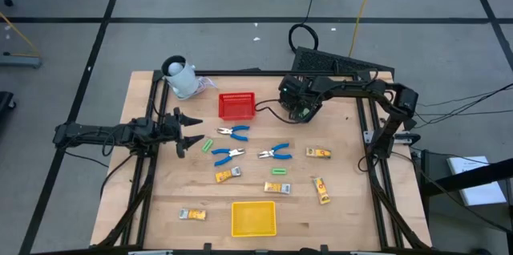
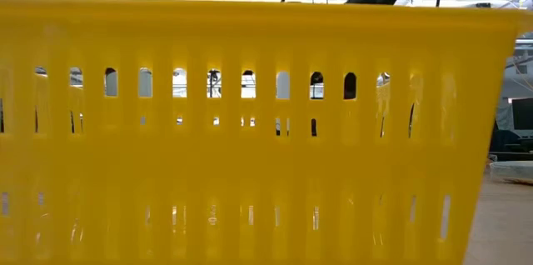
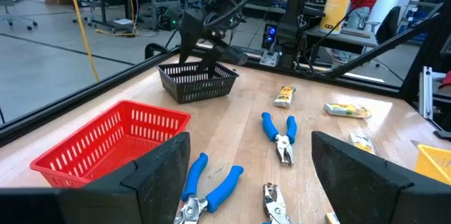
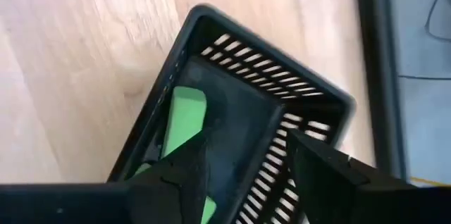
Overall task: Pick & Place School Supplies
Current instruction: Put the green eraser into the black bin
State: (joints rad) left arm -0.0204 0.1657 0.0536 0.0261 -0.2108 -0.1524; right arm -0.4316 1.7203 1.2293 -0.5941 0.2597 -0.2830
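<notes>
My right gripper [image 1: 300,111] [image 4: 246,146] hangs open over the black mesh basket [image 1: 295,104] [image 4: 282,90] at the far middle of the table, pointing steeply down. A green block [image 4: 187,115] lies in that basket, partly under one finger. Three blue-handled pliers [image 1: 232,132] [image 1: 228,155] [image 1: 275,152], two green blocks [image 1: 208,144] [image 1: 278,172] and several yellow packets [image 1: 318,152] lie flat mid-table. My left gripper [image 1: 188,131] [image 3: 250,143] waits open and level at the left edge. My right gripper stands over the green block's near end [image 4: 204,203], and one finger [image 4: 176,175] covers that end. I cannot tell whether the finger touches it. The block lies flat on the black basket's floor.
A red mesh basket [image 1: 236,105] [image 3: 106,139] stands left of the black one. A yellow tray [image 1: 253,217] sits at the near edge, and its slotted wall [image 2: 250,173] fills the low view. A white object [image 1: 183,78] stands at the far left corner.
</notes>
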